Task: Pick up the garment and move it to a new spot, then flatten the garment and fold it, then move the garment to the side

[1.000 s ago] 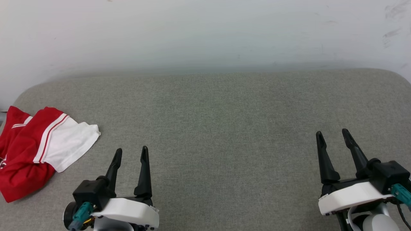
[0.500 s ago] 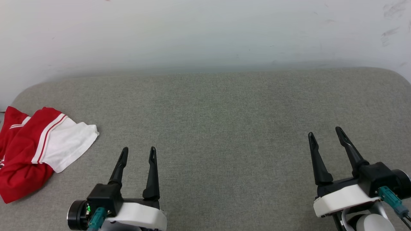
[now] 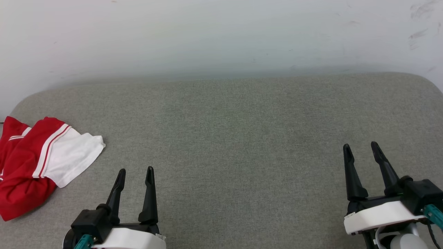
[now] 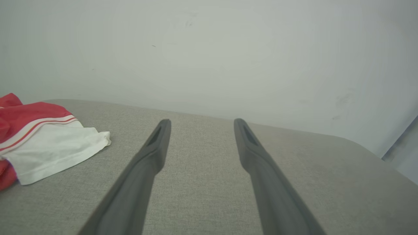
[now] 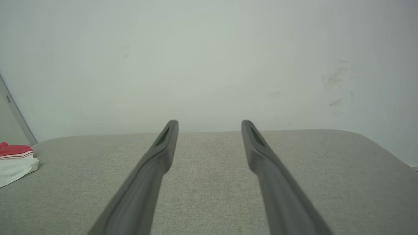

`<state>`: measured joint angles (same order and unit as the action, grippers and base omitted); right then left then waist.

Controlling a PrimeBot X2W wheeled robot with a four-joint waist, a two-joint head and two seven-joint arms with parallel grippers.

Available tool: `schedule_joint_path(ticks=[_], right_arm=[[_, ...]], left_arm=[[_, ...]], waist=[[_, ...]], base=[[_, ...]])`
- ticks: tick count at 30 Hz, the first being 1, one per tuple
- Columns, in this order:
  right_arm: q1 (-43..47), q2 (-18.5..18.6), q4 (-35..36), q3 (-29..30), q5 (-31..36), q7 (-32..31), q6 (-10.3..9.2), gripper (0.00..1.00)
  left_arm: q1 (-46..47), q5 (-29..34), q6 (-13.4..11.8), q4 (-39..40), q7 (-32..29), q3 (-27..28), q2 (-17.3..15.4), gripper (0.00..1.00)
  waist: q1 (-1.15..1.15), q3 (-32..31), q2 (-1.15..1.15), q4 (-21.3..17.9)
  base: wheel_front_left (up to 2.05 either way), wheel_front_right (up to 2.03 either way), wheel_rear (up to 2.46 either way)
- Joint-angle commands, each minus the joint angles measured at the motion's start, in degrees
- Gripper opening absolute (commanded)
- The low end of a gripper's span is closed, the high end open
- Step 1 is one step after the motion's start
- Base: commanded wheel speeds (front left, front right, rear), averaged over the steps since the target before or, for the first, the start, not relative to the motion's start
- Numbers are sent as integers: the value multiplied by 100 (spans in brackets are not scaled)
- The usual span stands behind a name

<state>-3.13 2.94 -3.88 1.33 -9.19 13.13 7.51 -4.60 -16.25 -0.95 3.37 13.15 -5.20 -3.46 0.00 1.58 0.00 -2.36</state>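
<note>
Jaws wide, empty, left gripper, right gripper

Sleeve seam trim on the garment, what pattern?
Red and white stripes on the garment, between red body and white sleeve; clearest in the head view.

- A grey woven fabric surface with rounded far corners spans the foreground.
- A plain pale wall rises directly behind its far edge.
- Faint dark scuff marks dot the wall's upper right.
- A slanted grey strip crosses the right wrist view's left edge.
- The light is soft and even.
</note>
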Motion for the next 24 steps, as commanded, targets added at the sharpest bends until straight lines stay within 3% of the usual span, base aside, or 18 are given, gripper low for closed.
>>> schedule_joint_path(ticks=[1, 7, 18, 24], right_arm=[[65, -9, -7, 5, 17, 49, -3, 100], [71, -9, -165, -100, 232, 111, -4, 100], [75, -11, -218, -169, 616, 218, -4, 100], [70, -11, -238, -243, 451, 211, -4, 100]], left_arm=[[-39, 110, 60, -4, 45, 36, 1, 100], [-74, 405, 331, -291, 111, 166, 55, 100], [-106, 666, 259, -277, 221, 95, 62, 100], [-69, 577, 257, -306, 209, 121, 61, 100]], waist=[[0, 0, 0, -1], [0, 4, 0, -14], [0, 12, 0, -27], [0, -9, 0, 18]], base=[[0, 0, 0], [0, 0, 0], [0, 0, 0], [0, 0, 0]])
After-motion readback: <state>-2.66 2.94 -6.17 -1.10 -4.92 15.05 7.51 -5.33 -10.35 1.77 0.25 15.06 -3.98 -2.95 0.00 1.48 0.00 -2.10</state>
